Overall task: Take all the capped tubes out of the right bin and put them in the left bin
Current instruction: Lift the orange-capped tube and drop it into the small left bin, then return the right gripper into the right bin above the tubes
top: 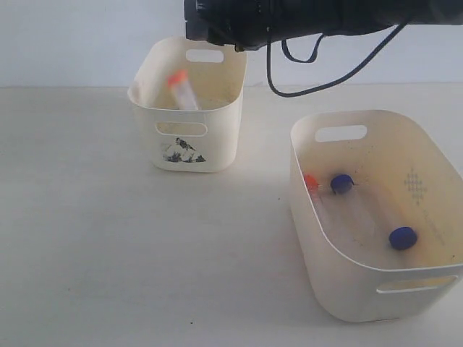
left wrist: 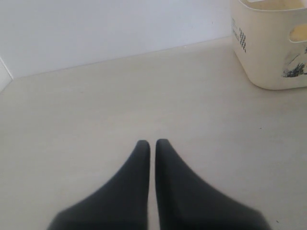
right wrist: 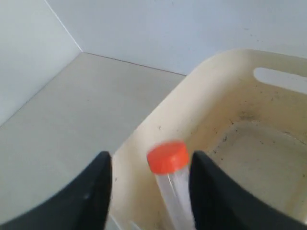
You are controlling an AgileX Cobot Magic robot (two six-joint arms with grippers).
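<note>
The left bin (top: 189,137), with its picture sticker, has one orange-capped tube (top: 181,90) falling tilted into it. In the right wrist view that same tube (right wrist: 169,165) looks blurred and shows between the spread fingers of my right gripper (right wrist: 149,154), which is open above the left bin's rim (right wrist: 211,72). The right arm (top: 239,22) reaches across the top of the exterior view. The right bin (top: 340,289) holds an orange-capped tube (top: 311,182) and two blue-capped tubes (top: 341,183) (top: 403,238). My left gripper (left wrist: 152,143) is shut on nothing over the bare table, beside the left bin (left wrist: 268,52).
A black cable (top: 318,79) hangs from the right arm between the two bins. The pale tabletop (top: 108,238) stretches in front of and left of the bins. A white wall (top: 72,43) backs the table.
</note>
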